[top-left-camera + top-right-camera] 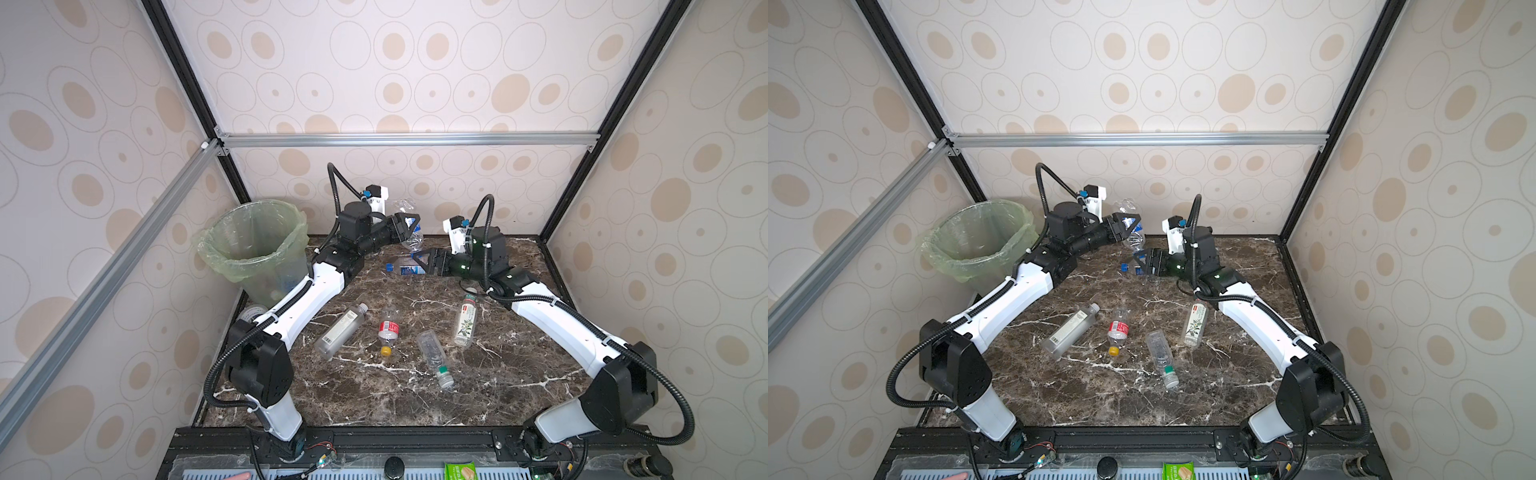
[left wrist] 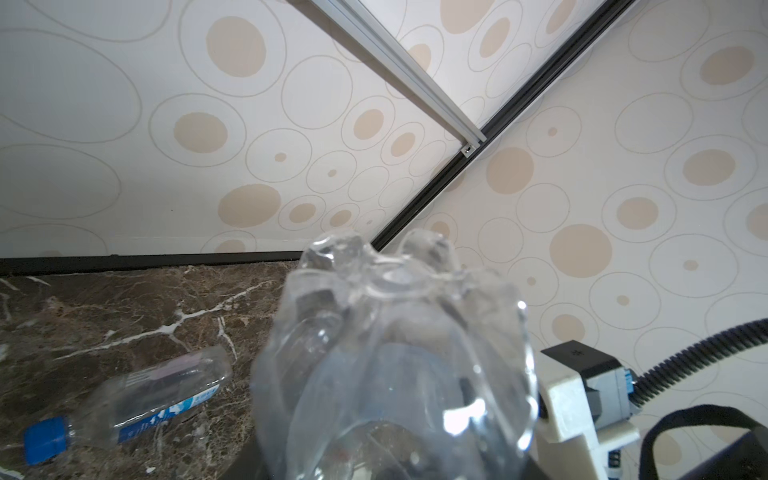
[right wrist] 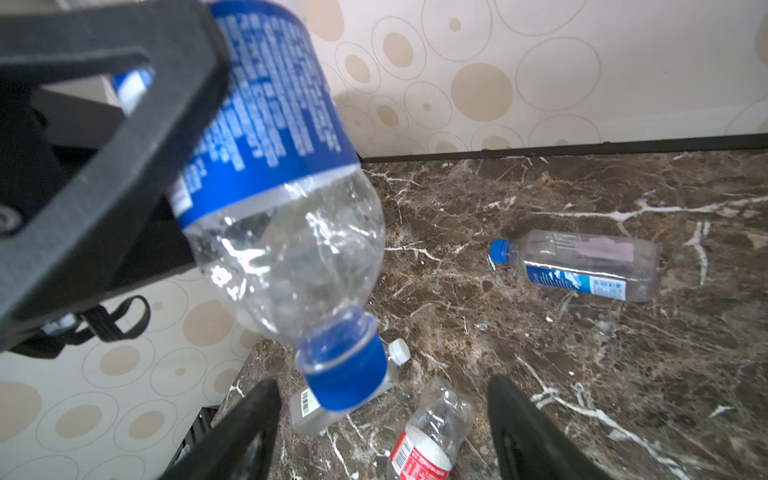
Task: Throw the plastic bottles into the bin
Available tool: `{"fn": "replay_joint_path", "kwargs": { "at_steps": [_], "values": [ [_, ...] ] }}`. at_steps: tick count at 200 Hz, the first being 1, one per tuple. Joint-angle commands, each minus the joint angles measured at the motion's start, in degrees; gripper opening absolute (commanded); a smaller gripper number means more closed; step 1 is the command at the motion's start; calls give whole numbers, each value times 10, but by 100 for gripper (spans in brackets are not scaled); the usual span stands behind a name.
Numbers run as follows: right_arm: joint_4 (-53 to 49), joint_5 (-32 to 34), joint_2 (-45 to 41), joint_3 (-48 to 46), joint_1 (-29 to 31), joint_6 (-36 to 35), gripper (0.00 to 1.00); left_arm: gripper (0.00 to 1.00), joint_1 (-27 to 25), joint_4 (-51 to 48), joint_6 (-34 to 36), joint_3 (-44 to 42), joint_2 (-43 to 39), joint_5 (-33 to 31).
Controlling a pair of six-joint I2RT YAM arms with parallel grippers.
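Gripping a blue-labelled bottle (image 3: 282,199) around its label, the left gripper (image 1: 409,227) is clenched on it and holds it cap-down above the marble table (image 1: 415,399), at upper centre in both top views. Near its blue cap the right gripper (image 1: 417,262) hangs released, its fingers (image 3: 245,436) spread apart and clasping nothing. A blue-capped bottle (image 3: 582,266) lies flat on the table close by that gripper. Lower in the frame, four more bottles lie on their sides: a white-capped one (image 1: 340,330), a red-labelled one (image 1: 388,328), a green-capped one (image 1: 434,357) and a white-labelled one (image 1: 465,320). The bin (image 1: 216,253), lined with a green bag, stands at the left of both top views, apart from the held bottle.
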Motion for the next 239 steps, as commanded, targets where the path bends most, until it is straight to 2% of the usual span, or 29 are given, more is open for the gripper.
{"fn": "replay_joint_path", "kwargs": {
  "at_steps": [1, 73, 101, 108, 126, 163, 188, 205, 239],
  "values": [
    [36, -10, 15, 19, 4, 3, 72, 53, -7, 50, -36, -4, -28, 16],
    [59, -19, 25, 21, 13, 7, 43, 56, -10, 66, -56, -23, -35, 16],
    [47, -13, 22, 26, 14, 0, 31, 62, -9, 61, -56, -25, -35, 16],
    [40, -7, 22, 28, 14, -2, 28, 67, -10, 56, -55, -24, -37, 15],
    [23, 1, 22, 33, 14, -13, 26, 77, -9, 48, -53, -26, -40, 9],
    [16, 4, 16, 29, 14, -25, 23, 89, -9, 11, -49, -21, -43, -16],
    [26, 1, 1, 15, 14, -34, 22, 95, -8, 6, -82, -27, -39, -16],
    [31, 11, -11, 6, 14, -41, 21, 99, -8, 32, -108, -45, -39, -3],
    [26, 15, -15, 9, 14, -49, 20, 99, -8, 65, -137, -77, -48, 13]
  ]
}}
